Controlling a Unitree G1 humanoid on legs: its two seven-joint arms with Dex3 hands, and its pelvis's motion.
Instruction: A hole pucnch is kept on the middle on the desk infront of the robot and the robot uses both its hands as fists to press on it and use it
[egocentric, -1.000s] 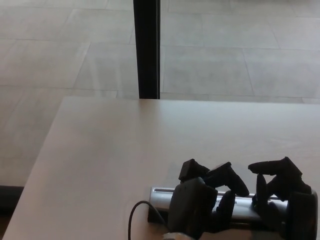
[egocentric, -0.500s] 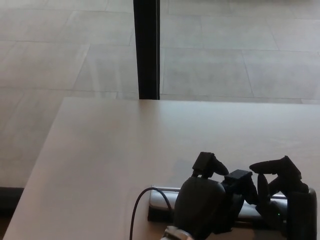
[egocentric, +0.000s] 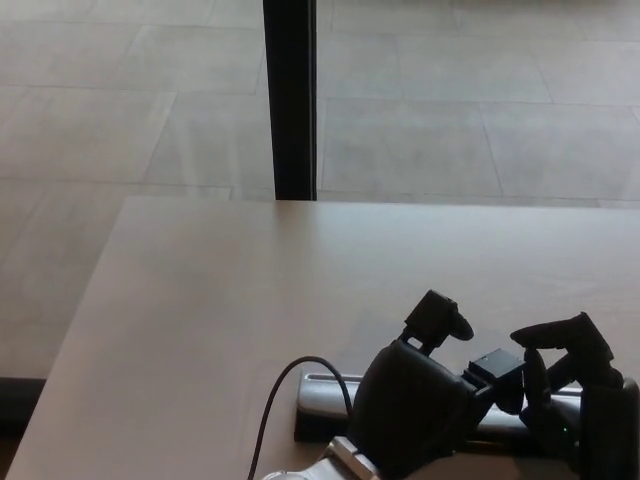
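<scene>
A long silver-grey hole punch (egocentric: 322, 395) with a black base lies across the desk's near edge, mostly covered by my hands. My left hand (egocentric: 415, 405) hovers over its middle, fingers curled in, with one knuckle sticking up. My right hand (egocentric: 585, 395) sits over the punch's right end, its fingers (egocentric: 560, 335) bent in like a fist. Whether either hand touches the punch is hidden. Only the punch's left end and a strip between the hands show.
The pale desk (egocentric: 250, 290) stretches away to its far edge. A black cable (egocentric: 275, 395) loops up from my left wrist, next to the punch's left end. A black pillar (egocentric: 290, 100) stands behind the desk on a tiled floor.
My left hand has turned, its fingers curled about as much as before. The right hand has barely moved. The camera has tilted slightly.
</scene>
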